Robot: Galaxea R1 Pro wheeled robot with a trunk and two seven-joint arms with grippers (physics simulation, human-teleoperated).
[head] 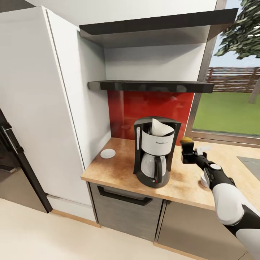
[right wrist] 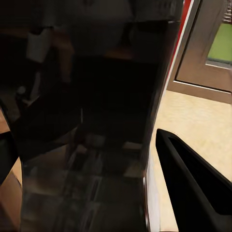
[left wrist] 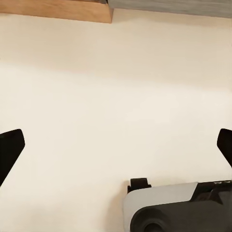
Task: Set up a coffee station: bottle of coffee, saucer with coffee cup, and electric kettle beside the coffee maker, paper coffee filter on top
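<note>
No label reads clearly on your coffee maker (head: pixel 153 151), paper coffee filter (head: pixel 160 127) atop it on the kitchen countertop (head: pixel 119 169); your right gripper (head: pixel 188 151) grips the bottle of coffee (head: pixel 186 141) beside it, the left gripper (left wrist: pixel 116 145) spread over floor.

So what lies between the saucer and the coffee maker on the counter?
Nothing: in the head view, bare countertop separates the saucer from the coffee maker.

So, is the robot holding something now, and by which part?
The right claw holds the coffee jar, gripping its dark body below the yellow lid, just right of the coffee maker. The left claw is open, over bare floor.
</note>
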